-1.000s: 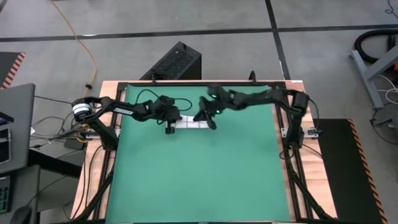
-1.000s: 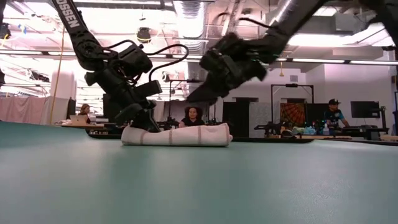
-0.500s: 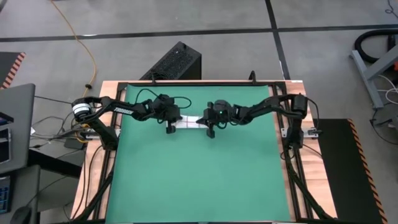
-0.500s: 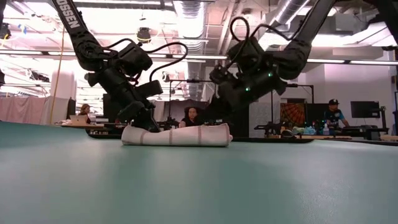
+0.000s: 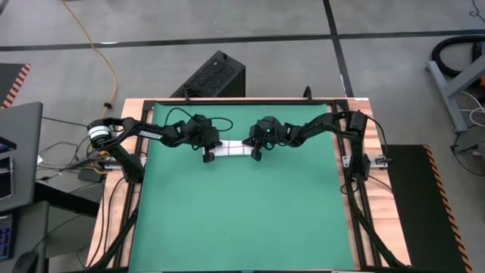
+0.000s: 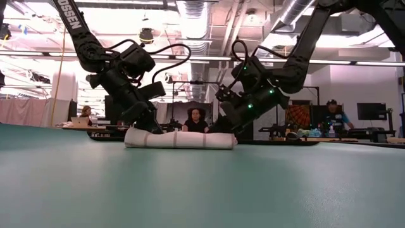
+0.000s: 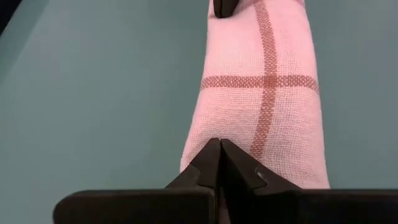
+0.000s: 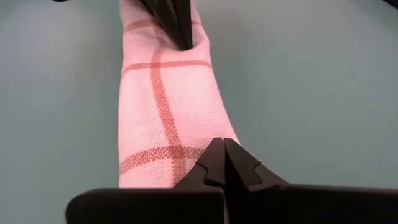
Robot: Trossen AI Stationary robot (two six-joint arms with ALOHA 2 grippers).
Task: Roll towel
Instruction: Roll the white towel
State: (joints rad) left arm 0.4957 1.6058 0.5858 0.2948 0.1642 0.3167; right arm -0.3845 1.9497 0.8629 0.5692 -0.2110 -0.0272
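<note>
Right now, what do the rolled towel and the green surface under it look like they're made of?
The towel looks like woven cloth, probably cotton: an open thread weave shows, with red checked lines woven in, matte. The green mat looks smooth and matte, possibly rubber or vinyl; the pictures leave that open.

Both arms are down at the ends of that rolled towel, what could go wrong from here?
1. The left gripper and right gripper, jaws shut, each meet one end of the rolled white cloth towel with dark-red check lines; uneven pulling might skew or loosen it.
2. Releasing may let the soft roll unfurl on the green mat.
</note>
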